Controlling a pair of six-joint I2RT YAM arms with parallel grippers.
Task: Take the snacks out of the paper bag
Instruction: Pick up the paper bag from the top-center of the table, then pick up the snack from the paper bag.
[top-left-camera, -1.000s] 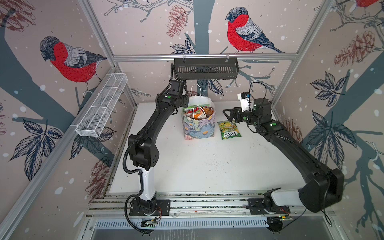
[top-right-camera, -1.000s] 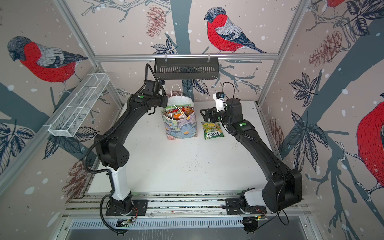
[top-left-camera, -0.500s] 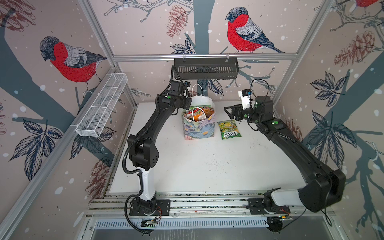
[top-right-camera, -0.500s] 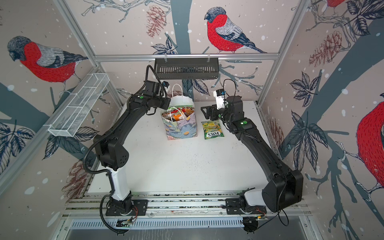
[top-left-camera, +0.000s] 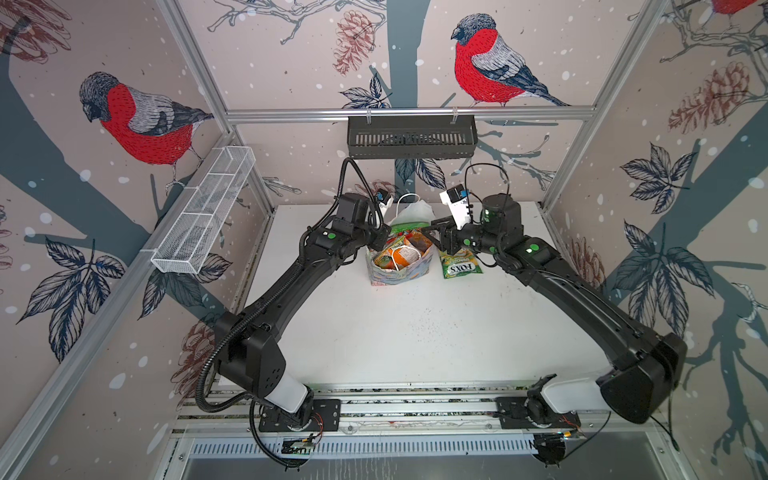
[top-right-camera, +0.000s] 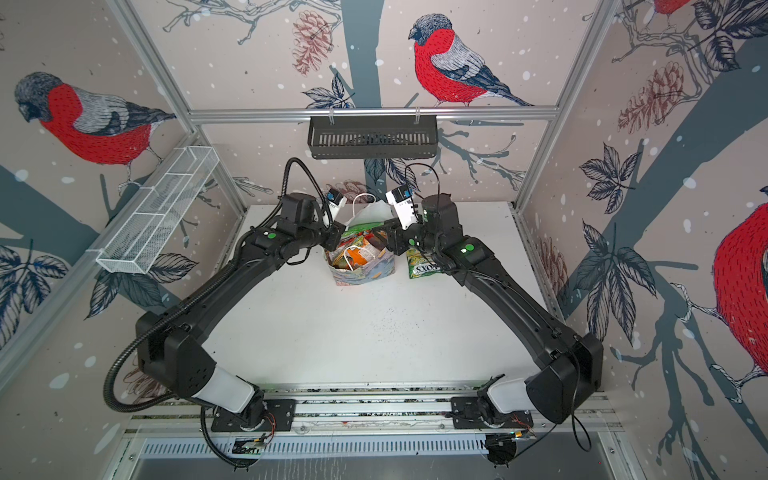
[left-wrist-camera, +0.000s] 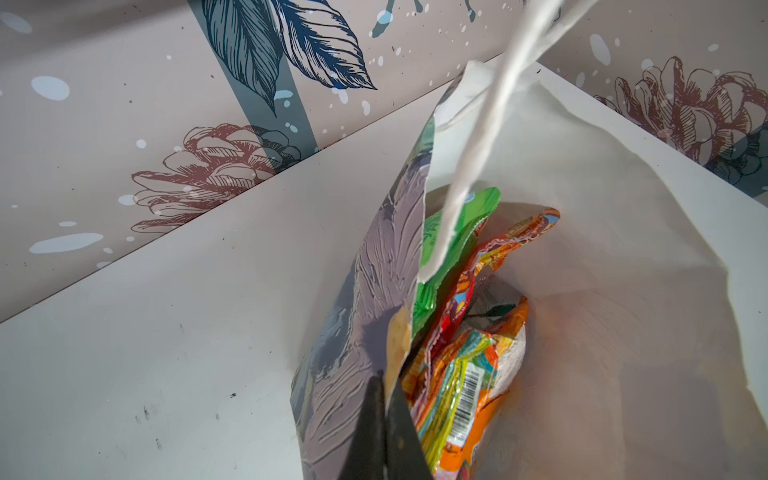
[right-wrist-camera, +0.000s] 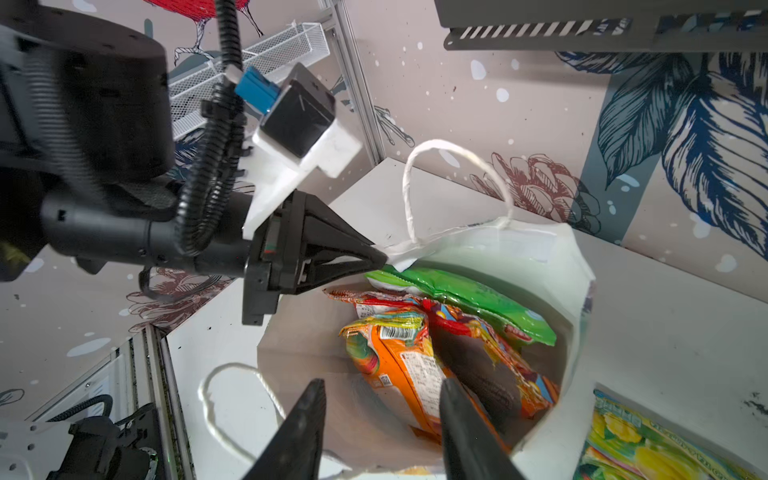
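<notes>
The paper bag (top-left-camera: 397, 270) (top-right-camera: 365, 274) stands upright at the back of the table, with several snacks inside. My left gripper (top-left-camera: 384, 241) (left-wrist-camera: 384, 382) is shut on the bag's left rim (left-wrist-camera: 365, 291), near a white cord handle (right-wrist-camera: 415, 183). My right gripper (top-left-camera: 432, 235) (right-wrist-camera: 382, 386) is open, its jaws hanging over the bag's mouth just above an orange packet (right-wrist-camera: 399, 365). Behind that stand a red packet (right-wrist-camera: 478, 328) and a bright green packet (right-wrist-camera: 461, 299). A green-yellow FOX'S packet (top-left-camera: 461, 264) (right-wrist-camera: 648, 444) lies flat on the table right of the bag.
A white wire basket (top-left-camera: 203, 216) hangs on the left wall and a black slotted tray (top-left-camera: 411, 137) on the back rail above the bag. The back wall stands close behind the bag. White table (top-left-camera: 415, 332) stretches in front of it.
My right gripper has swung left from above the FOX'S packet to the bag's mouth, its jaws narrowing. My left gripper has closed on the bag's rim.
</notes>
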